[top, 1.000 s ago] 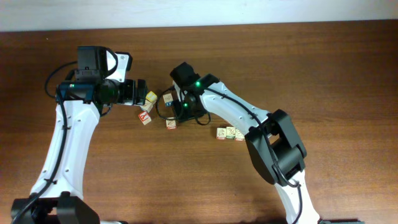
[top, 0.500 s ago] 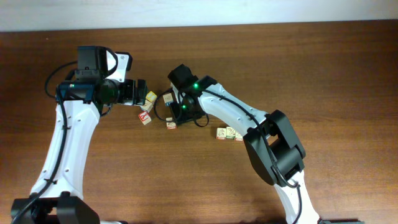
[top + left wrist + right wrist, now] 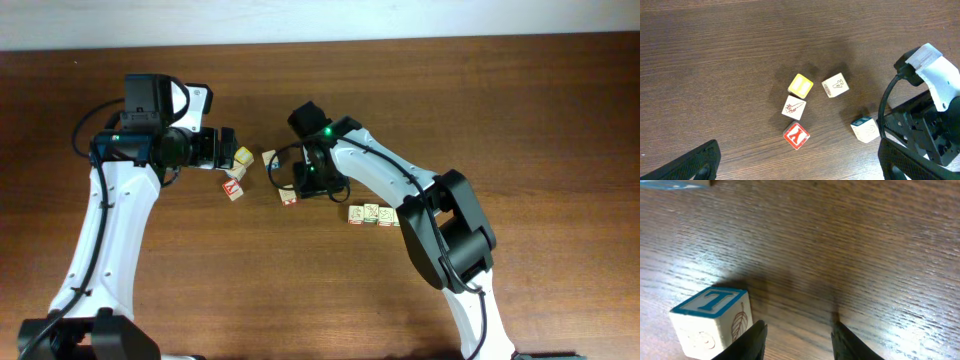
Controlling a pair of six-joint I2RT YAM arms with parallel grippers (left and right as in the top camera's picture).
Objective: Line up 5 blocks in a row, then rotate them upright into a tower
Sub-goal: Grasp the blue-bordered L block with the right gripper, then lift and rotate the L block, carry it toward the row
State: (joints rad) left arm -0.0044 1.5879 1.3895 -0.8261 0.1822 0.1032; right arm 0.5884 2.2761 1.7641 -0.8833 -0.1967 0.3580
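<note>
The left hand (image 3: 228, 150) hangs wide open over the surface (image 3: 550, 120). The right hand (image 3: 799, 340), parted and empty, sits low just beside a block (image 3: 712, 322) lettered T.

You can read 2 letters: a blue T atop the block (image 3: 710, 322) just outside the right gripper (image 3: 797, 335) fingers, and a white Y on the red cube (image 3: 796, 135) ahead, below the left gripper (image 3: 800, 162) fingers. Other prints are illegible.

The right claw (image 3: 799, 342) has swung toward the right of the overhead frame, and the block (image 3: 289, 198) beside it has slid right with it, farther from the red-Y cube (image 3: 233, 190).
</note>
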